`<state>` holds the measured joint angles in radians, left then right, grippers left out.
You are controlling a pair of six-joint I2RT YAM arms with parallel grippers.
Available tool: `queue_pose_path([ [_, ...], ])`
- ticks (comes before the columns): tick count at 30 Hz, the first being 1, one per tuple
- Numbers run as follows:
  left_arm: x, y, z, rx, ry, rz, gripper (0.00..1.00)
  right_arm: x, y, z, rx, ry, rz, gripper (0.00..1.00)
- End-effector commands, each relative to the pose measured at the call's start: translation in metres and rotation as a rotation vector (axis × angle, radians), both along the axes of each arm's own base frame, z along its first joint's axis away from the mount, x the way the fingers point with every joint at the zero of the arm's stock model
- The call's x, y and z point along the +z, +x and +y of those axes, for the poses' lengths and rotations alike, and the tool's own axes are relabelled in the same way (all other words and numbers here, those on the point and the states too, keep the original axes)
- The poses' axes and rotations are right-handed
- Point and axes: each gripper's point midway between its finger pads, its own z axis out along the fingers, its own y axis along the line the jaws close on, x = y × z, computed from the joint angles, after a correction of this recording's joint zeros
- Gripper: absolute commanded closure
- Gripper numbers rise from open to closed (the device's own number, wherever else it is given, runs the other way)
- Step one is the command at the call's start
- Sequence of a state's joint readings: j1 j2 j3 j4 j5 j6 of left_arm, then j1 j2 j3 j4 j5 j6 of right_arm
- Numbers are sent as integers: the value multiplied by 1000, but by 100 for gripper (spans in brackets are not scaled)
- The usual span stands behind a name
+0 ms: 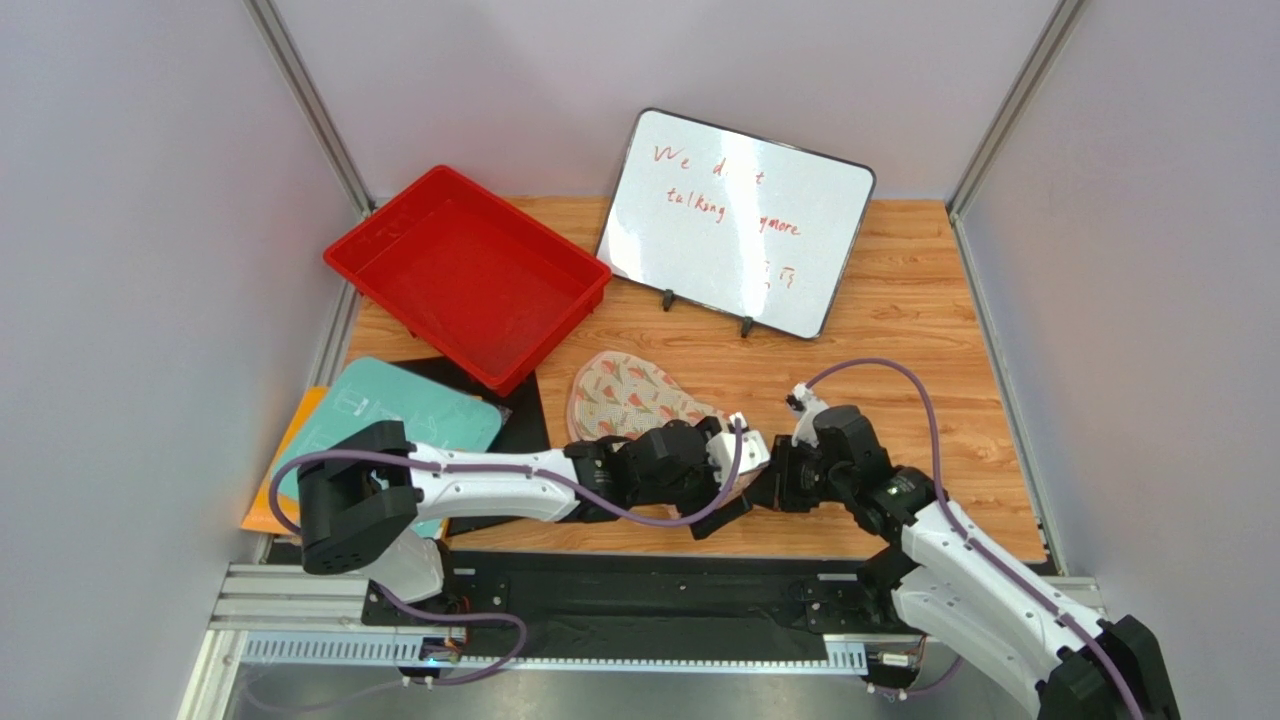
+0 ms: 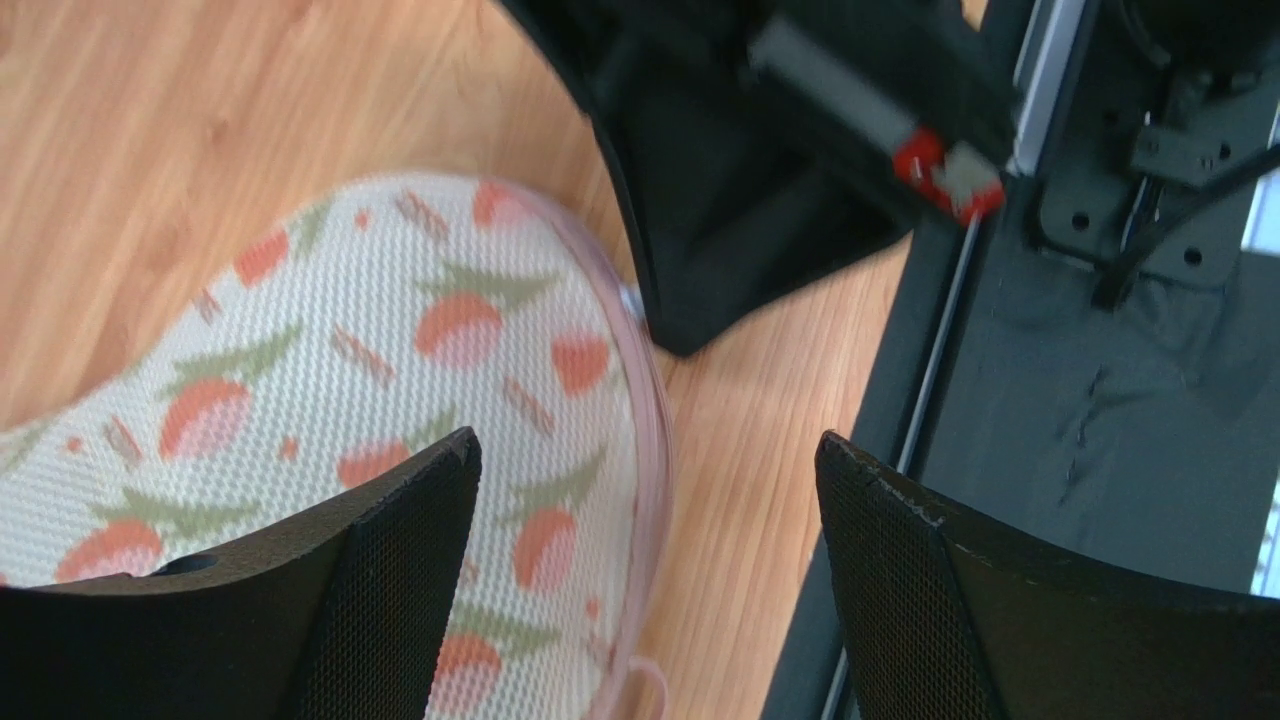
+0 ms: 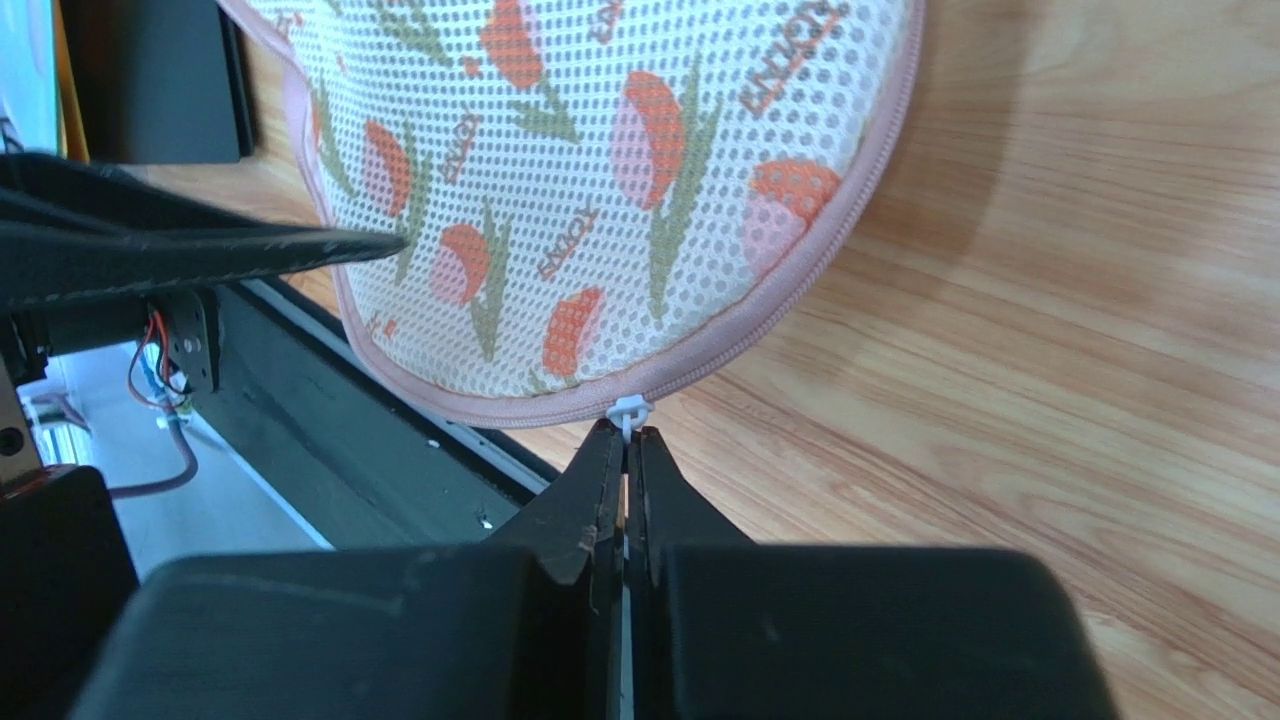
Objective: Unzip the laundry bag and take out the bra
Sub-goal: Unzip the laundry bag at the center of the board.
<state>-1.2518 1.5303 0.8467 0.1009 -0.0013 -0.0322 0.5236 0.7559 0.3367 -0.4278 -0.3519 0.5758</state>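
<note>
The laundry bag (image 1: 631, 393) is a cream printed pouch with pink zipper edging, lying on the wooden table near its front edge. It also shows in the left wrist view (image 2: 376, 435) and the right wrist view (image 3: 601, 180). My right gripper (image 3: 625, 438) is shut on the white zipper pull (image 3: 628, 408) at the bag's near edge. My left gripper (image 2: 646, 510) is open, its jaws straddling the bag's pink edge without touching it. In the top view the two grippers meet at the bag's near end (image 1: 751, 473). The bra is not in view.
A red tray (image 1: 466, 278) stands at the back left, a whiteboard (image 1: 736, 218) at the back centre. A teal pad (image 1: 394, 413) on black and orange sheets lies at the left. The black base rail (image 1: 646, 593) runs along the front edge.
</note>
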Motion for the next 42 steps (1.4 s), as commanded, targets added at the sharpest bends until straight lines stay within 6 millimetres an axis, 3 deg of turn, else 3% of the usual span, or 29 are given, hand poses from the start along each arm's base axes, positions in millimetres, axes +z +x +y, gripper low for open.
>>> queue_pose_path([
  [1, 2, 7, -20, -22, -5, -25, 13, 34, 9, 18, 41, 81, -86, 100],
  [13, -25, 11, -16, 4, 54, -25, 22, 34, 6, 18, 46, 84, -87, 100],
  [19, -41, 13, -12, 18, 93, -21, 43, 38, 6, 18, 44, 86, -94, 100],
  [23, -44, 14, -7, 38, 95, -18, 77, 37, 7, 15, 38, 73, -94, 100],
  [28, -45, 13, 2, 55, 98, -17, 100, 31, 9, 10, 10, 36, -87, 100],
  [42, -53, 8, 34, 111, 115, -6, 100, 20, 22, -5, -42, -60, -76, 100],
])
